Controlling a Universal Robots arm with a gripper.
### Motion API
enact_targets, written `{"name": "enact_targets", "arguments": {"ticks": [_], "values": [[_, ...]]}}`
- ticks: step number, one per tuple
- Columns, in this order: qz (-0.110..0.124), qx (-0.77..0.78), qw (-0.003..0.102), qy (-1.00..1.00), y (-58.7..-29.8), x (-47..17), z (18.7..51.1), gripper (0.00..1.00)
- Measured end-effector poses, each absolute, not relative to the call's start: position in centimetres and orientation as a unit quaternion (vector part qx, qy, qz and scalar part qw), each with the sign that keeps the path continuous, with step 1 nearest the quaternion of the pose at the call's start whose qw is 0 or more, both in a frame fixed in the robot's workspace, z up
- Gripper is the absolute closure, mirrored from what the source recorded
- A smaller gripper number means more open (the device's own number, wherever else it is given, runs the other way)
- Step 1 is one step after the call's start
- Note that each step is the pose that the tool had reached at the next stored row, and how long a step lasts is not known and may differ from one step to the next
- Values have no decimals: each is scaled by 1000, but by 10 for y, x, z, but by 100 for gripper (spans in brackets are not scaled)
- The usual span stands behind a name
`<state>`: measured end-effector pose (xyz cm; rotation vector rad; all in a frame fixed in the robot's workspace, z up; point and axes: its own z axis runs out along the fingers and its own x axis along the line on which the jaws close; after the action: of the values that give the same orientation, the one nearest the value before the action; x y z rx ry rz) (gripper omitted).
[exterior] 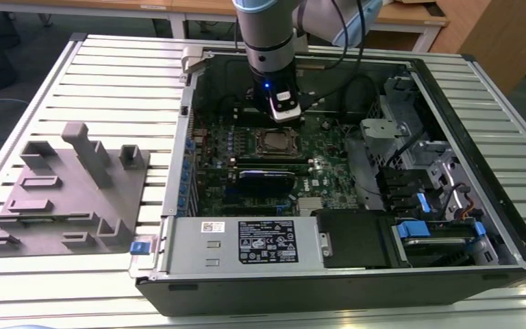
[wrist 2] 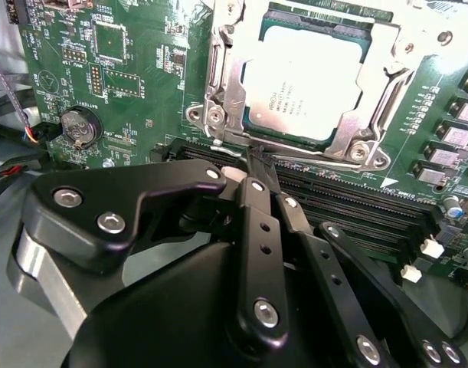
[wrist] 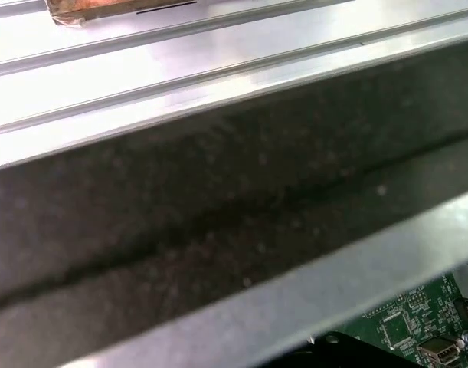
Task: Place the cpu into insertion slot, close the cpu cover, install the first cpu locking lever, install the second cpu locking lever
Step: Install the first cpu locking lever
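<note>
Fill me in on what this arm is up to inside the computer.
The arm's gripper hangs inside the open computer case, close beside the insertion slot. The cpu already sits in that slot, and the cpu cover lies flat over it. Whether the locking levers are latched is unclear.

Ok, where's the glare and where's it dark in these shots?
Exterior view: the slatted table glares white, the computer case is shadowed inside. Second wrist view: bright reflections on the metal cover. First wrist view: shiny rails beside a dark band.
</note>
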<state>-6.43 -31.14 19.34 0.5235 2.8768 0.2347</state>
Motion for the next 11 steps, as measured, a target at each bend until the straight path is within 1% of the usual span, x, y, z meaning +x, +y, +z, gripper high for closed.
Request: {"name": "enact_targets", "arguments": {"ticks": [11], "values": [[80,177,104,975,-311,-64,200,89]]}}
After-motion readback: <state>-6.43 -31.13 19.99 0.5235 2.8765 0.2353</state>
